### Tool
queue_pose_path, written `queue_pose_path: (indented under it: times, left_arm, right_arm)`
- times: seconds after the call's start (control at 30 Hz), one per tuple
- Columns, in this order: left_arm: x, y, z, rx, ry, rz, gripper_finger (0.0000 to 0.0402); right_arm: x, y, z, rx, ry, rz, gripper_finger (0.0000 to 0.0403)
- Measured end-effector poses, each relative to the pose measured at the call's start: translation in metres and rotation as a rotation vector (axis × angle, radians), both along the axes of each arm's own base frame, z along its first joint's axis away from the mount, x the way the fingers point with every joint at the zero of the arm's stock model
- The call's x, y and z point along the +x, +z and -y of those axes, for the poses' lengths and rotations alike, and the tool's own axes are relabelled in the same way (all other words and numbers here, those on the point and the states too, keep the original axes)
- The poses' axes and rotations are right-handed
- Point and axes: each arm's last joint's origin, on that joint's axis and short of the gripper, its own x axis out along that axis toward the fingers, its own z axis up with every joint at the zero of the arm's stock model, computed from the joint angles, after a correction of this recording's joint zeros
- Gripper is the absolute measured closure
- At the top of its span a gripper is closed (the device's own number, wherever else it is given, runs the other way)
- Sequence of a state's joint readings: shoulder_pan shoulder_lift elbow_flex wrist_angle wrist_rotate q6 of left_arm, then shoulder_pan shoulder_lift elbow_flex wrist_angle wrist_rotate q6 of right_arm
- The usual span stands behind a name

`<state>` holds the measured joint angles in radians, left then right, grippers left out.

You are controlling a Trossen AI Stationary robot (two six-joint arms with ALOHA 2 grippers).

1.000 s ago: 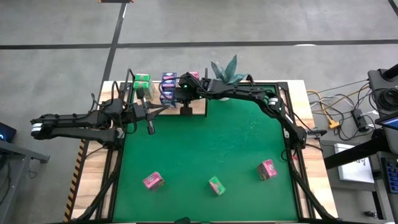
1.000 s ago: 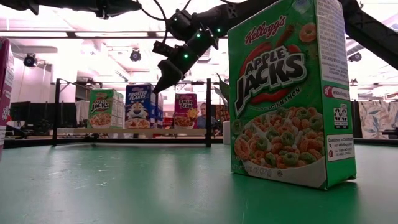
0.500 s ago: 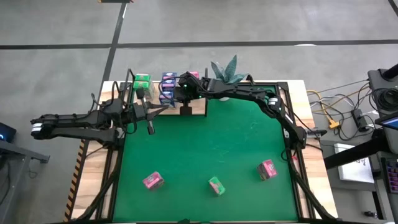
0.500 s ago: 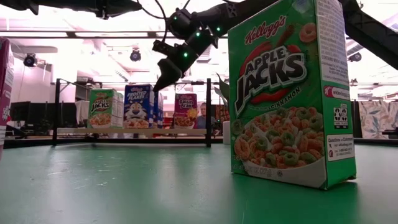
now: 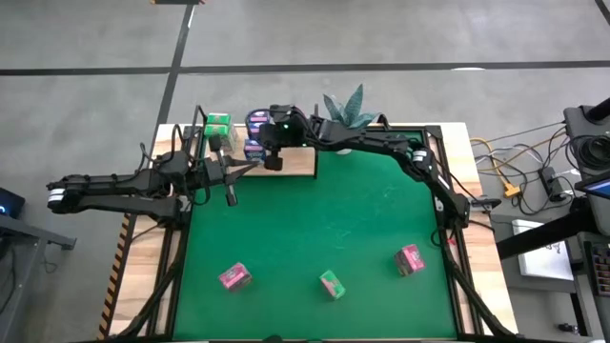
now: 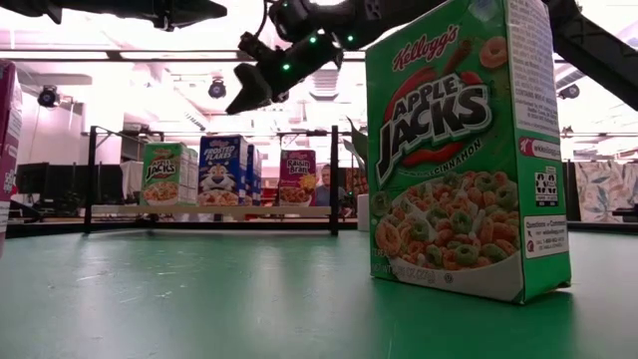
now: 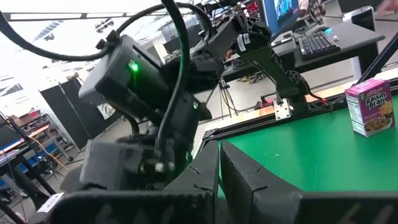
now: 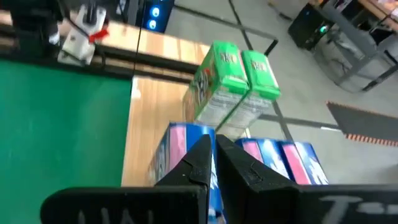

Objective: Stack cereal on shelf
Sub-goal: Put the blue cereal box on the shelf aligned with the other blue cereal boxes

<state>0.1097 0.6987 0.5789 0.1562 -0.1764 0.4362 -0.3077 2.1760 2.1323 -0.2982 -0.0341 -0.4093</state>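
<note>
The left hand point(image 5: 255, 166) waits over the far-left part of the green counter point(image 5: 315, 229), just in front of the shelf point(image 5: 303, 164), its two fingers pressed together with nothing between them, as the left wrist view shows. On the shelf, at the counter's far edge, the Apple Jacks cartons point(image 5: 217, 124) stand at the left end, two of them one behind the other in the right wrist view. Next to them come the Frosted Flakes cartons point(image 5: 255, 121), and the low view shows a Raisin Bran carton point(image 6: 297, 178) at the right of the row, near a black post. The right hand point(image 5: 266, 152) hangs above the blue-and-white cartons, raised clear of them in the low view, its fingers closed on nothing. A potted plant point(image 5: 349, 107) sits just right of the shelf. Near the front edge of the counter, well apart from the shelf, three more cartons lie loose: a pink Raisin Bran box point(image 5: 234, 276) to the left, a green Apple Jacks box point(image 5: 332, 284) in the middle, standing upright and filling the low view, and another pink carton point(image 5: 410, 259) to the right.
</note>
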Motion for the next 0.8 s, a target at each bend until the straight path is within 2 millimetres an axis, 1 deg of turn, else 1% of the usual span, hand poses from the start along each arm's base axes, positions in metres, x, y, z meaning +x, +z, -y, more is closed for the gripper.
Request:
queue_pose_path:
  times: [0.1,0.37,0.8]
  left_arm:
    - [0.0,0.0,0.0,0.0,0.0,0.0,0.0402]
    - [0.0,0.0,0.0,0.0,0.0,-0.002,0.0402]
    - [0.0,0.0,0.0,0.0,0.0,-0.002,0.0402]
  right_arm:
    - [0.004,-0.008,0.001,0.021,-0.009,0.008,0.039]
    - [0.01,-0.03,0.003,0.045,-0.016,-0.038,0.039]
    - [0.008,-0.034,0.004,0.017,-0.006,-0.084,0.039]
